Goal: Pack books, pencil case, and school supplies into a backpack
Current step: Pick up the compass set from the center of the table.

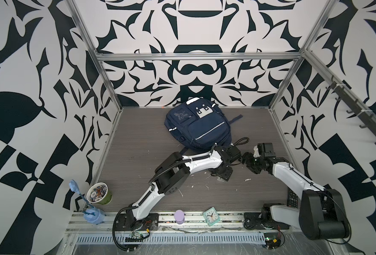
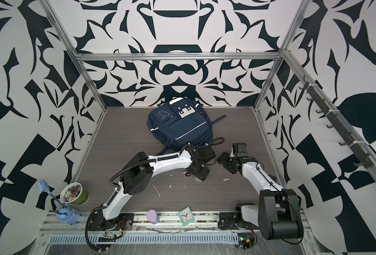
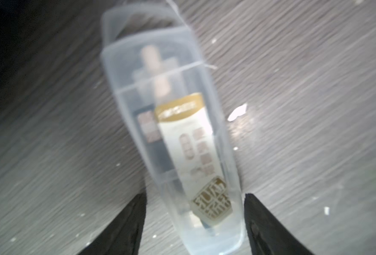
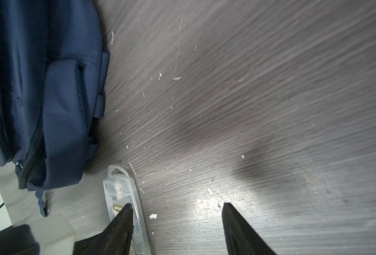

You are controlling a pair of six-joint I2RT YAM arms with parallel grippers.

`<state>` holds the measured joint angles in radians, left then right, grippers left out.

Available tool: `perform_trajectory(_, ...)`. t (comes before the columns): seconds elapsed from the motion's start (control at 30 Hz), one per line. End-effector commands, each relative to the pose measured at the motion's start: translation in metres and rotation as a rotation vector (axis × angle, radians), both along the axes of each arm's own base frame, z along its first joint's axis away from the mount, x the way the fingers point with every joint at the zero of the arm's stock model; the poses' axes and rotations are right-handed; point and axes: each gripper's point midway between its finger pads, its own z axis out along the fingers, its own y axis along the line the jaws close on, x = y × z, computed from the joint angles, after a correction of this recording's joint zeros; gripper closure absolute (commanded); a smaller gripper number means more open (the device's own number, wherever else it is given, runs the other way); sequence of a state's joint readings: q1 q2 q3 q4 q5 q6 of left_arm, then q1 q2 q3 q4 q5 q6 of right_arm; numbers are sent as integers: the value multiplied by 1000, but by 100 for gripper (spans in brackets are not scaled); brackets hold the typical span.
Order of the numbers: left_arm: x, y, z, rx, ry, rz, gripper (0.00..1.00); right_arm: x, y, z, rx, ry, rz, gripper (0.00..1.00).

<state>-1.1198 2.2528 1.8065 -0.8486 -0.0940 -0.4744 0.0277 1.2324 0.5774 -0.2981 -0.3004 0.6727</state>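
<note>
Navy blue fabric backpack (image 1: pixel 197 125) laid flat on grey wood-grain table (image 1: pixel 138 154); books, pencil case unseen (judged already packed). Small clear plastic packet (image 3: pixel 178 136) left on table near backpack, straddled by wide-spread left gripper (image 3: pixel 194 195), not yet clamped; right gripper (image 4: pixel 177 203) spread, empty

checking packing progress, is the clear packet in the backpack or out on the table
Out: the clear packet lies on the table between the open left gripper's jaws, beside the backpack.

Black-and-white patterned walls (image 1: pixel 193 33) in aluminium framing (image 1: pixel 195 56) enclose a grey, seemingly wood-grained floor (image 1: pixel 138 143) flecked white.
</note>
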Motion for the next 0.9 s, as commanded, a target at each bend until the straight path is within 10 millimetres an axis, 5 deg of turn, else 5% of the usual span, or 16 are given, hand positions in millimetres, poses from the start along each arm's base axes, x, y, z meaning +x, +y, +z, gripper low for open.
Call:
perform_trajectory(0.0,-3,35,-13,164,-13,9,29,2,2,-1,8,-19,13,34)
perform_trajectory(0.87,-3,5,-11,17,-71,-86,47,2,14,0,66,-29,62,35)
